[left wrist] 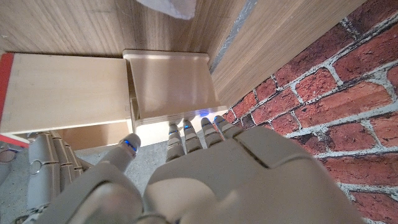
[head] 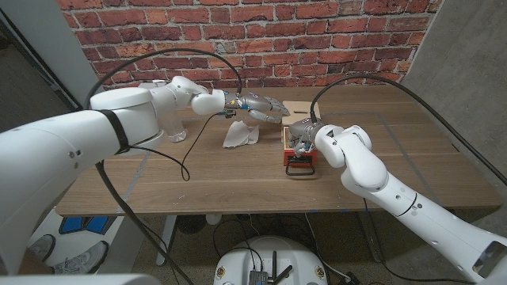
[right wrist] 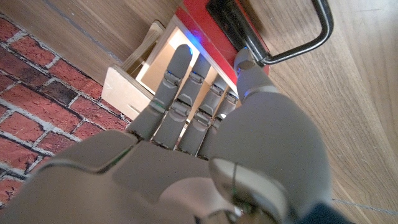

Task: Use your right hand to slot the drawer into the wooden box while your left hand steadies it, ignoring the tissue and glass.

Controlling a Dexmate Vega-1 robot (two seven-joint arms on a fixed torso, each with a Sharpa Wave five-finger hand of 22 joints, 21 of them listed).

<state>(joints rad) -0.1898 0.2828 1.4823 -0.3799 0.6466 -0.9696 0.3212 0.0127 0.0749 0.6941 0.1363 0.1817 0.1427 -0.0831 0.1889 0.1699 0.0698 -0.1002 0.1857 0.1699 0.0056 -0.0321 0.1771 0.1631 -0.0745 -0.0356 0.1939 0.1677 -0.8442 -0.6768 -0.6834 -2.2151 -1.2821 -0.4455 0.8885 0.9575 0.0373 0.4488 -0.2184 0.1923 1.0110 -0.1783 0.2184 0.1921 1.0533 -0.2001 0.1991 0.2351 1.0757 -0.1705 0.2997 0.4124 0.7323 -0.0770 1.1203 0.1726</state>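
Observation:
The light wooden box (head: pixel 296 108) lies near the middle of the table, also seen in the left wrist view (left wrist: pixel 171 81). My left hand (head: pixel 259 105) reaches over from the left, its fingertips (left wrist: pixel 193 132) by the box's left side. The drawer (head: pixel 301 150), with a red front (right wrist: pixel 208 34) and a black wire handle (right wrist: pixel 308 43), sticks out of the box toward me. My right hand (head: pixel 304 139) grips the drawer: fingers (right wrist: pixel 186 93) lie in its open top, thumb on the red front. How deep the drawer sits is hidden.
A crumpled white tissue (head: pixel 240 135) lies left of the box, under my left forearm. A clear glass (head: pixel 176 131) stands farther left, partly hidden by my left arm. A brick wall backs the table (head: pixel 412 150).

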